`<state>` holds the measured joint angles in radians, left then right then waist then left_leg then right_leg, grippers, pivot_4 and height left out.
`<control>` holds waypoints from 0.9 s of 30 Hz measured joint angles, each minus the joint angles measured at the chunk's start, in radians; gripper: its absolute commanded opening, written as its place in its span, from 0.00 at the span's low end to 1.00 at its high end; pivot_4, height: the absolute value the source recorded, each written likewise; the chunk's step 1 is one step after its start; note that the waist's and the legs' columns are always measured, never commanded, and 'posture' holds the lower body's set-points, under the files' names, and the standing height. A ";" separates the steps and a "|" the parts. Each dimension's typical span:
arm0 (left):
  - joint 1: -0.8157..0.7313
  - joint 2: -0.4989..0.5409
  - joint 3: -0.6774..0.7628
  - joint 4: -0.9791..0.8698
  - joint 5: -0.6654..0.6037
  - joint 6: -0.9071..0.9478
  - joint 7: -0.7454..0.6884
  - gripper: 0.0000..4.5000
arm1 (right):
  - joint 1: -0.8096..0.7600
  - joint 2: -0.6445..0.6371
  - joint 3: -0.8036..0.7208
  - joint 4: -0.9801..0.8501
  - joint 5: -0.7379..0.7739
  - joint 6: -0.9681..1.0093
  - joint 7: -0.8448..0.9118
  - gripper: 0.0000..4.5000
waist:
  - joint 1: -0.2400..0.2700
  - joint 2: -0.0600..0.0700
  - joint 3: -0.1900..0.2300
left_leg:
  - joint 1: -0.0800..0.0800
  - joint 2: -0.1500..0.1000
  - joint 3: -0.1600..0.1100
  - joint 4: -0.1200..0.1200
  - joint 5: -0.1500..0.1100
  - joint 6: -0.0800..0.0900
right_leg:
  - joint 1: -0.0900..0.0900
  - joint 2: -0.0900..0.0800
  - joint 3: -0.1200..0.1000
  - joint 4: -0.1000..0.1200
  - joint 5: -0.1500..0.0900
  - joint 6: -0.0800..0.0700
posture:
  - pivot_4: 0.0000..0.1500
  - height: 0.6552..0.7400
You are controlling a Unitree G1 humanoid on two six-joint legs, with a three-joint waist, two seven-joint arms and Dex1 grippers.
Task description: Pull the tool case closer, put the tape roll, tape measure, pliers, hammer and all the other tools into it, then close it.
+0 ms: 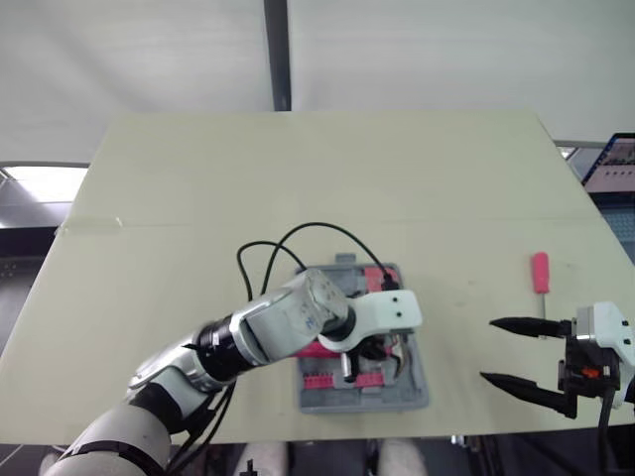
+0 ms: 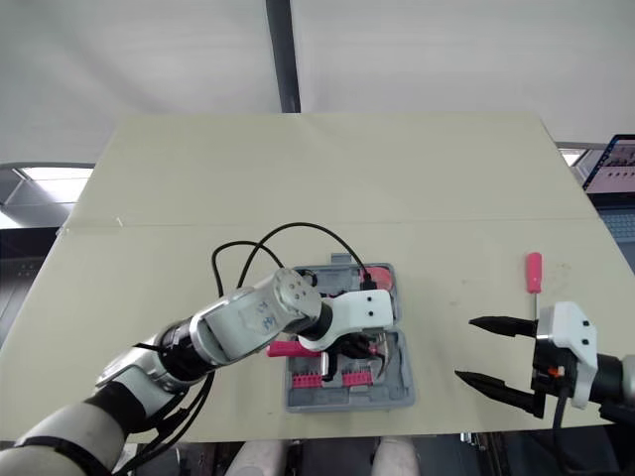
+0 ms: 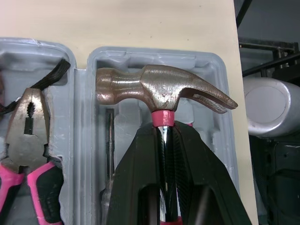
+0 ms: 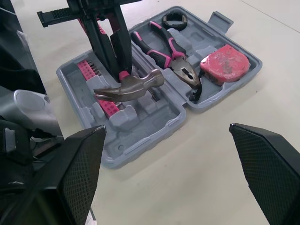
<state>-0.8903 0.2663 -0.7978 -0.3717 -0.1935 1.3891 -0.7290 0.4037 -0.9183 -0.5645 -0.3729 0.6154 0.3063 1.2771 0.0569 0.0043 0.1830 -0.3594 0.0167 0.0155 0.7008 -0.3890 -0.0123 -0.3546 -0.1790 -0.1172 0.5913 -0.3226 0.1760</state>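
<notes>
Pliers (image 4: 173,56), tape measure (image 4: 224,65) and tape roll (image 4: 174,20) lie in the open tool case (image 4: 140,145); the left gripper (image 3: 164,133) clamps the hammer (image 3: 159,91) over it. Left to do: the screwdriver (image 1: 540,273) on the counter (image 1: 298,178) by the spread right gripper (image 1: 487,349), then closing

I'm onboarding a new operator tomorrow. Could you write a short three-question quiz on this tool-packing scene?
1. True or false: the red-handled screwdriver lies on the beige table, outside the grey plastic tool case.
2. The left gripper is clamped on: A) pink-handled pliers, B) steel-headed, pink-handled hammer, C) pink tape measure.
3. Fill in: the right gripper has its fingers ____.
Key: 1 true; 2 B; 3 open.
</notes>
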 measured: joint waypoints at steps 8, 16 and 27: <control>0.017 -0.031 -0.031 0.034 -0.016 0.009 0.077 0.01 | 0.048 0.000 -0.039 -0.006 -0.006 -0.003 0.021 1.00 | -0.001 0.001 0.000 | 0.000 0.000 0.000 0.000 0.000 0.000 | 0.000 0.000 0.000 0.000 0.000 0.000 | 1.00 1.00; 0.017 -0.050 -0.062 0.084 -0.016 -0.030 0.124 0.01 | 0.070 0.000 -0.073 -0.004 -0.016 -0.003 0.034 1.00 | 0.000 0.001 0.000 | 0.000 0.000 0.000 0.000 0.000 0.000 | 0.000 0.000 0.000 0.000 0.000 0.000 | 1.00 1.00; -0.004 -0.085 -0.116 0.191 0.001 -0.112 0.135 0.01 | 0.090 0.001 -0.075 -0.022 -0.015 0.001 0.033 1.00 | 0.000 0.001 0.000 | 0.000 0.000 0.000 0.000 0.000 0.000 | 0.000 0.000 0.000 0.000 0.000 0.000 | 1.00 1.00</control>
<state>-0.8944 0.1814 -0.9143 -0.1808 -0.1926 1.2771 -0.5941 0.4935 -0.9170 -0.6391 -0.3946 0.6001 0.3077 1.3105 0.0564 0.0050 0.1826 -0.3592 0.0163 0.0157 0.7010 -0.3890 -0.0123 -0.3546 -0.1793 -0.1170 0.5917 -0.3226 0.1760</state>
